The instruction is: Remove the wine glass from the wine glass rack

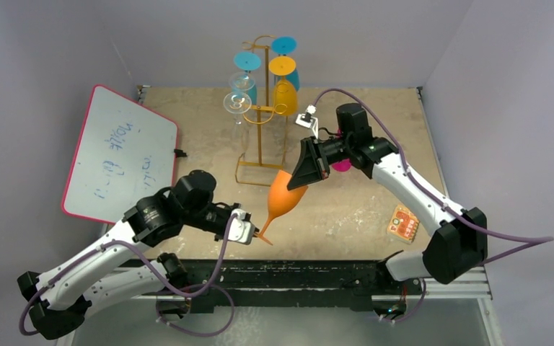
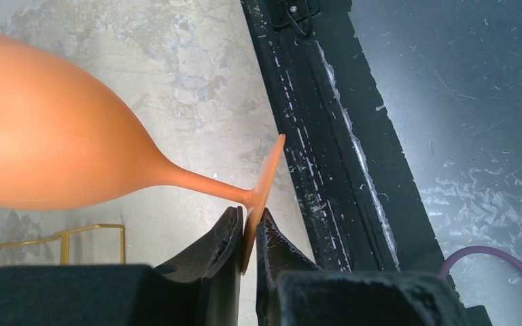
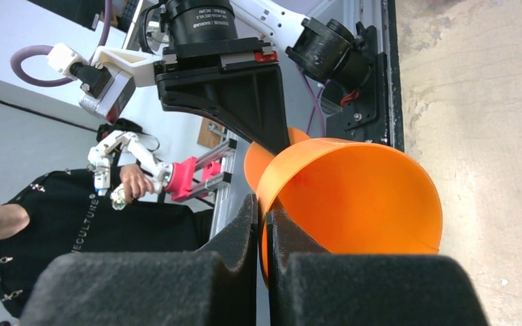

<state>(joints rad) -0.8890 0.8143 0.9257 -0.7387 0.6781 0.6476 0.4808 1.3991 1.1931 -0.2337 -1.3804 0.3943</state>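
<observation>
The wine glass (image 1: pixel 286 194), matt orange, lies just below the centre of the top view. It is tilted, with its foot toward the lower left and its bowl mouth toward the upper right, and appears to be held above the worktop (image 1: pixel 375 137) rather than resting on it. It is already free of the wine glass rack (image 1: pixel 263 108), which stands apart from it in the upper centre of that view with the remaining glasses (image 1: pixel 284 90) hung on its hooks.

In the left wrist view, the glass's thin foot disc is seen pinched edge-on by the left end effector (image 2: pixel 248 221), whose jaws are closed onto it. In the right wrist view, the right end effector (image 3: pixel 264 210) is clamped on the bowl's rim, with one finger inside the mouth and one outside. The glass is thus spanned between both arms.

The lift-off step is judged done, and what is in hand looks like a two-armed carry or a hand-over. For the next move, either one grip would have to be let go while the other bears the glass, or both arms would have to be moved together, so that the stem is not twisted between them. An open patch of worktop is needed for setting the glass down, well away from the rack's wire base (image 2: pixel 88 234)
</observation>
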